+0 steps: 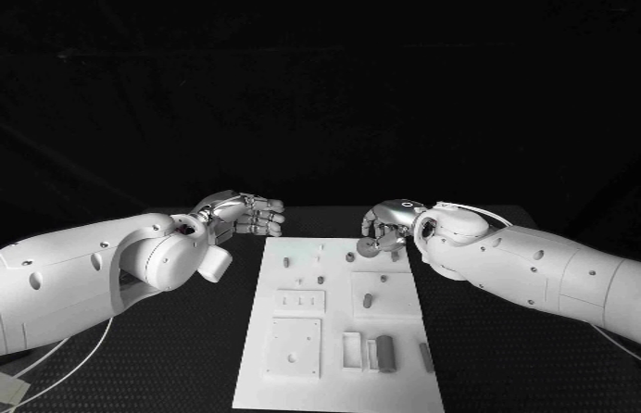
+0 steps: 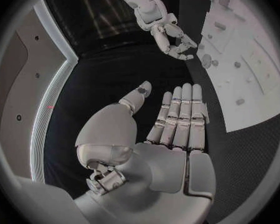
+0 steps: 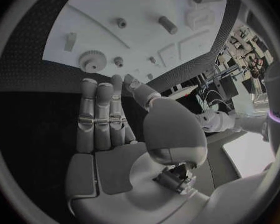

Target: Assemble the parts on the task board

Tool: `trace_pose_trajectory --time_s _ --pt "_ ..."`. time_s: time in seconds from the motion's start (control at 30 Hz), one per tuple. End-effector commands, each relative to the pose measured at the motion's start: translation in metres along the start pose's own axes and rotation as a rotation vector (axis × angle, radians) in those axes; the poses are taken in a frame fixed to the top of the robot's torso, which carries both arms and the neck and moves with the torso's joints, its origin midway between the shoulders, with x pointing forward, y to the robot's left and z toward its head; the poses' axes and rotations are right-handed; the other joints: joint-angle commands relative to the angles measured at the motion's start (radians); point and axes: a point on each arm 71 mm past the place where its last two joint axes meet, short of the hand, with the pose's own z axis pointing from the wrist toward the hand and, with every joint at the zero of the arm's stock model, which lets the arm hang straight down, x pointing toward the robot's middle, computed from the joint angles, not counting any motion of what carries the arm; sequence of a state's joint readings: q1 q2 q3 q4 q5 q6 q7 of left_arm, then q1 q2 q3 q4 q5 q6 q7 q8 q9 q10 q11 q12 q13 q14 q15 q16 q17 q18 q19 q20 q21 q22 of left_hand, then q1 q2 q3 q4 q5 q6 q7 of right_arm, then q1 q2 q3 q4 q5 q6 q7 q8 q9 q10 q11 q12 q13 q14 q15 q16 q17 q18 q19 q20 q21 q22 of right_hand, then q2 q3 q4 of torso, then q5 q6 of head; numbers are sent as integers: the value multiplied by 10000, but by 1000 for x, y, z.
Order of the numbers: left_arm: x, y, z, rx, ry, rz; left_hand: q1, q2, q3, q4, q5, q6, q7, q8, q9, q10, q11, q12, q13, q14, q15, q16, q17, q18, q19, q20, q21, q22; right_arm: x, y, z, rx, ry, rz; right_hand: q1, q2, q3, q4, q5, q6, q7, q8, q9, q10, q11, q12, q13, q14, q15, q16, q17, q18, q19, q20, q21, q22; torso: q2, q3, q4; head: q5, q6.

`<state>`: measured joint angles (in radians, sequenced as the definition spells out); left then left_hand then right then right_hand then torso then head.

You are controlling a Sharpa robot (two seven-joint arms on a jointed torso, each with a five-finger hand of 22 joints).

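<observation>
1. Black table (image 1: 508, 376): dark textured top, runs under and past the white plate on both sides; also seen in left wrist view (image 2: 115, 79) and right wrist view (image 3: 34, 129).
2. White cable (image 1: 74, 357): thin, curves across table near front-left corner.
3. Small pale flat obj (image 1: 11, 390): at front-left edge of table, by cable end; can't tell what it is.
</observation>
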<state>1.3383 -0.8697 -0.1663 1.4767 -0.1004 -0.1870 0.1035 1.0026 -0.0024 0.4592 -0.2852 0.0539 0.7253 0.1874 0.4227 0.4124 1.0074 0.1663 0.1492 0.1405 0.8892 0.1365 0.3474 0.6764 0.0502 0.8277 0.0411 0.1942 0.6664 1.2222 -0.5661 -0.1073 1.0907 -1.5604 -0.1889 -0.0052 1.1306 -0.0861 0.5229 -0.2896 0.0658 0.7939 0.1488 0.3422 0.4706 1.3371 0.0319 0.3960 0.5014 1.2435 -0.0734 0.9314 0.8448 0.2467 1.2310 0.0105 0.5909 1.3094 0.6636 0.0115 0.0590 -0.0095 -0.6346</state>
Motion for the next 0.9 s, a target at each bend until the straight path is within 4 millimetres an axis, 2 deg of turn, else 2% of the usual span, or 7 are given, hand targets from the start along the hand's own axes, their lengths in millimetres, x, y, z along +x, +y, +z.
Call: trace_pose_trajectory --time_s 0.03,0.13,0.33,0.47,0.67,0.9 --pt "4 -4 0 222 24 89 24 -125 -49 -6 45 -58 201 -67 -21 -34 87 -81 -17 -42 39 -57 18 -190 -9 -1 -51 -14 7 2 3 197 345 -520 -131 25 40 35 -21 -110 -40 -121 -17 88 -36 207 417 168 -72 224 78 151 78 -148 360 269 210 17 99 2 23" --pt "7 -5 0 249 148 83 31 -146 -55 -5 45 -63 194 -81 -24 -35 93 -108 -18 -72 50 -94 19 -200 -27 6 -76 -23 10 6 5 235 381 -540 -171 29 61 26 -18 -93 -82 -195 -11 145 -82 502 922 311 -128 576 241 151 152 -274 821 267 277 17 120 -18 48" --pt "10 -7 1 280 402 208 23 -157 -62 17 42 -7 127 -72 -15 32 77 -128 -3 -88 55 -149 31 -211 -38 13 -115 -36 15 9 10 409 433 -538 -299 21 107 57 -26 -75 -110 -286 11 95 -106 763 1498 337 -139 910 430 151 114 -364 1302 257 396 -9 181 -77 125" --pt "12 -11 2 392 667 642 -15 -148 -73 46 33 43 139 -70 -10 102 56 -143 10 -23 31 -156 58 -205 20 -5 -114 -33 16 7 11 610 299 -591 -374 4 148 85 -24 -270 -76 -450 -50 111 -80 866 1740 375 -128 1037 497 151 111 -401 1498 255 505 -23 228 -97 222" --pt "14 -12 3 421 714 645 -36 -177 -85 46 30 44 129 -85 -14 103 59 -176 7 -44 33 -195 59 -214 8 -4 -140 -42 17 9 11 603 372 -588 -467 -14 192 130 -26 -425 -55 -605 -134 160 -63 1014 2038 435 -116 1257 624 151 139 -467 1778 250 616 -26 246 -118 312" --pt "14 -12 4 437 698 653 -41 -177 -84 48 30 43 123 -95 -16 104 61 -197 5 -57 39 -221 60 -222 -3 -1 -158 -49 17 10 12 592 328 -583 -541 -6 240 176 -26 -471 -46 -675 -186 166 -55 1082 2229 444 -109 1384 707 151 130 -509 1960 245 692 -62 249 -152 353"
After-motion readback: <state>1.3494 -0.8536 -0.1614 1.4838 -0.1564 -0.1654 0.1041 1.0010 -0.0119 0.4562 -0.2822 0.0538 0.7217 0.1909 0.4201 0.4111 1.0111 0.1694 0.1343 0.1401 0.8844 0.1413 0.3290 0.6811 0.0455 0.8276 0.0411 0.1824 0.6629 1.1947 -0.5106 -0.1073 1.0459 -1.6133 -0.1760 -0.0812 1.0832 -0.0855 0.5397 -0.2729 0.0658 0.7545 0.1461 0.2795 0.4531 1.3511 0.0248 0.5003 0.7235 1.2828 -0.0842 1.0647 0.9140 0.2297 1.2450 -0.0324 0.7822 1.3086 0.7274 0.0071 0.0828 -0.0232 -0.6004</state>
